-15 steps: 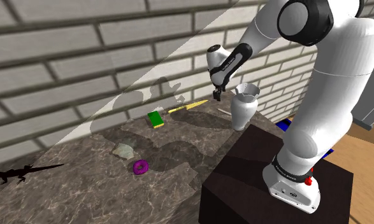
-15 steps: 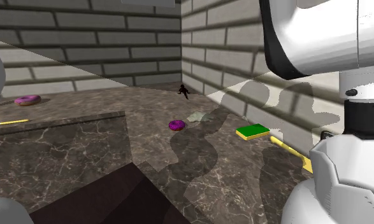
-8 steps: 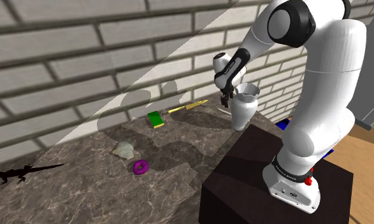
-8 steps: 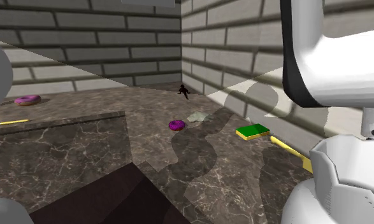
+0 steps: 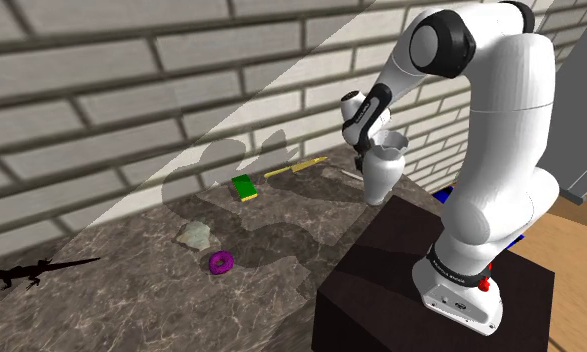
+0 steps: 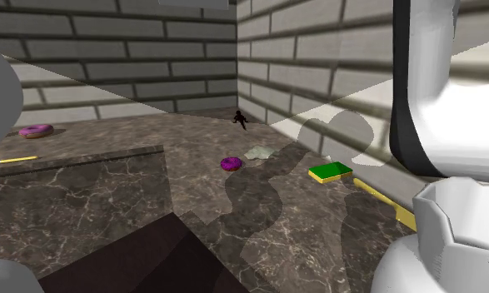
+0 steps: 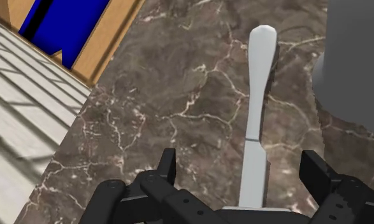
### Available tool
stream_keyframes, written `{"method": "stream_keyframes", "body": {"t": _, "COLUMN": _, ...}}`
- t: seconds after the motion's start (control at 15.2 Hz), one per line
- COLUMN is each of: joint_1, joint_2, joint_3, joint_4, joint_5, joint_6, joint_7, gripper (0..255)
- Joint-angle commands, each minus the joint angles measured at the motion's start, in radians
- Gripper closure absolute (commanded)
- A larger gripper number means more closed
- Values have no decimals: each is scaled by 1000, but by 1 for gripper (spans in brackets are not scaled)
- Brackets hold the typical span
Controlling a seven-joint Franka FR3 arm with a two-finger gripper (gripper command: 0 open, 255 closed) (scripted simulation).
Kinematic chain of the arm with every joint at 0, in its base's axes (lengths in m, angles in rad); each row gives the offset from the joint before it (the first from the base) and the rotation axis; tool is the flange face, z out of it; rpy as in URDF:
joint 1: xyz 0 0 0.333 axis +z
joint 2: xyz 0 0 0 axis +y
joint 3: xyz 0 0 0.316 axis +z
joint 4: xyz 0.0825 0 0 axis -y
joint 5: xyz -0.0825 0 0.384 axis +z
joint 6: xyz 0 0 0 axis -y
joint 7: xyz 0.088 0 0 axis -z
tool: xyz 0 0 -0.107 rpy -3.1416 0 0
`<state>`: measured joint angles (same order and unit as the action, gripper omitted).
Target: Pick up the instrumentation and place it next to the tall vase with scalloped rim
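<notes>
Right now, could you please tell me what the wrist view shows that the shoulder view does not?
Wrist view's own: the gripper open, its fingers either side of the pale grey utensil, not touching it. Shoulder view's own: a green block, yellow stick, purple ring and black lizard. Shared: the marbled counter and the white vase.

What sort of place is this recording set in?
Probably a room in a house, simulated: a dark veined stone countertop set against pale brick walls, a wooden floor beyond the stand, and small household things on the top, such as a white vase and a purple doughnut.
</notes>
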<state>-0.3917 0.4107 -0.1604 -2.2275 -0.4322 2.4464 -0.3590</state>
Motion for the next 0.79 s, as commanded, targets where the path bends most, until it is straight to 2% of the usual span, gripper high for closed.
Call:
{"method": "stream_keyframes", "body": {"t": 0.0, "joint_1": -5, "joint_2": 51, "joint_3": -7, "joint_4": -15, "joint_5": -9, "joint_6": 24, "joint_7": 9, "gripper": 0}}
{"method": "stream_keyframes", "body": {"t": 0.2, "joint_1": -12, "joint_2": 79, "joint_3": -11, "joint_4": -16, "joint_5": -19, "joint_6": 54, "joint_7": 15, "gripper": 0}}
{"method": "stream_keyframes", "body": {"t": 0.66, "joint_1": -17, "joint_2": 78, "joint_3": -6, "joint_4": -16, "joint_5": -23, "joint_6": 53, "joint_7": 18, "gripper": 0}}
{"method": "stream_keyframes", "body": {"t": 0.73, "joint_1": -17, "joint_2": 56, "joint_3": -15, "joint_4": -57, "joint_5": -38, "joint_6": 73, "joint_7": 25, "gripper": 255}}
